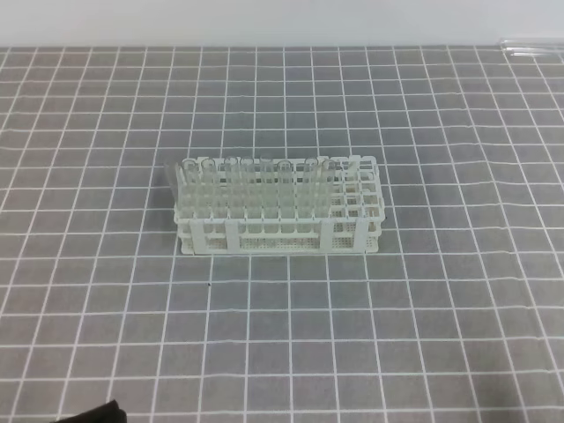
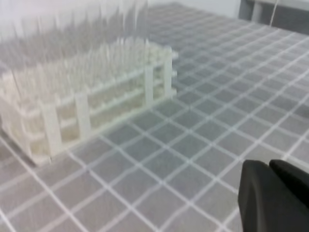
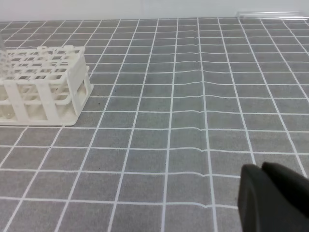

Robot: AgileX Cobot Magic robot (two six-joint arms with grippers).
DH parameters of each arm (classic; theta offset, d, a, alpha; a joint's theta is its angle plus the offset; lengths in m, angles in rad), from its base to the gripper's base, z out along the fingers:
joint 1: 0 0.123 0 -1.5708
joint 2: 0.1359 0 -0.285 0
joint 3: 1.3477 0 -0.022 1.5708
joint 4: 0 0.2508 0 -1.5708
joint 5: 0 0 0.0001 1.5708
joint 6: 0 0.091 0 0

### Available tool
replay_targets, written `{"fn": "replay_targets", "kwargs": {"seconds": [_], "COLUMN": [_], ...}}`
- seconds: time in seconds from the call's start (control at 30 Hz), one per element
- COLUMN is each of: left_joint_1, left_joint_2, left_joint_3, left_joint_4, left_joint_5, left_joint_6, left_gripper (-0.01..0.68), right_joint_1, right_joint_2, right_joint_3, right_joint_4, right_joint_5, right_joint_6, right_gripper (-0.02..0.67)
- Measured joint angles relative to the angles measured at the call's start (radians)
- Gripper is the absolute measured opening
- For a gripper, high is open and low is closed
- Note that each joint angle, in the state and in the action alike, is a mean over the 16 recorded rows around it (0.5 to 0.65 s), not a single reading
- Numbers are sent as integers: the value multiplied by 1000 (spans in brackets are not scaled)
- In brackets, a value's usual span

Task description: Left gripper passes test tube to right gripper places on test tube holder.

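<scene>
Your left gripper [image 2: 275,193] and right gripper [image 3: 273,195] show only dark fingers, spread unclear. The test tube [image 1: 531,46] lies far beyond both, rack [image 1: 280,204] to its left; a long reach could roll it off the counter [image 1: 282,335]

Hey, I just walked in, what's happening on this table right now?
Nothing is being handled yet. A white test tube holder, some of its holes already filled with tubes, stands on the grey grid mat. One loose test tube lies at the mat's far right edge. Both arms are pulled back; only a dark edge of each gripper shows, and neither holds anything visible.
</scene>
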Motion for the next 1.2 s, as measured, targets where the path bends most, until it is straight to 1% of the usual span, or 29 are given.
{"fn": "replay_targets", "kwargs": {"seconds": [0.07, 0.13, 0.23, 0.37, 0.6, 0.7, 0.73, 0.83, 0.93, 1.2], "left_joint_1": [8, 34, 104, 244, 550, 652, 675, 724, 753, 767], "left_joint_2": [-1, -5, -19, -67, -163, -194, -201, -210, -208, -204], "left_joint_3": [-1, -1, 0, 1, 5, 4, 3, 1, 0, -2], "left_joint_4": [-122, -209, -277, -291, -296, -286, -281, -266, -248, -215], "left_joint_5": [-12, -23, -33, -10, 100, 161, 179, 222, 253, 284], "left_joint_6": [153, 280, 370, 384, 340, 319, 312, 296, 284, 280], "left_gripper": [0, 0, 0, 0, 0, 0, 0, 0, 0, 0], "right_joint_1": [0, 0, 0, 0, 0, 0, 0, 0, 0, 0], "right_joint_2": [0, 0, 1, 1, 1, 1, 1, 1, 1, 1], "right_joint_3": [0, 0, 0, 0, 0, 0, 0, 0, 0, 0], "right_joint_4": [0, 1, 2, 3, 4, 4, 4, 4, 5, 5], "right_joint_5": [0, 0, -1, -1, -2, -2, -2, -2, -2, -2], "right_joint_6": [0, 0, -1, -1, -1, -1, -1, -1, -1, -1], "right_gripper": [-13, -13, -13, -13, -13, -13, -13, -13, -13, -13]}}
